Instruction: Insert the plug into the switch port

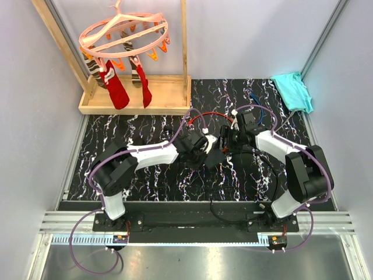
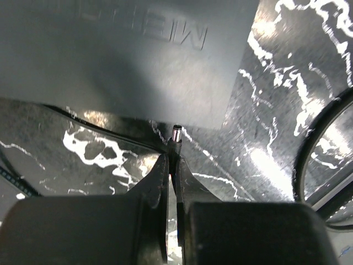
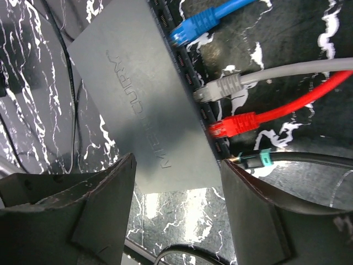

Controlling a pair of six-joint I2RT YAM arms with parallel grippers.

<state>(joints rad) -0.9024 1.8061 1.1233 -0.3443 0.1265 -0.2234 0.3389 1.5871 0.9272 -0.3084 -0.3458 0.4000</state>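
Now the left gripper pinches the barrel plug at the switch edge; misaligned, it may shove the switch, since the right gripper only straddles it, fingers spread.

- A black table with white squiggles lies under the left claw.
- A wooden rack stands well behind that claw.
- Pale grey walls stand all round.
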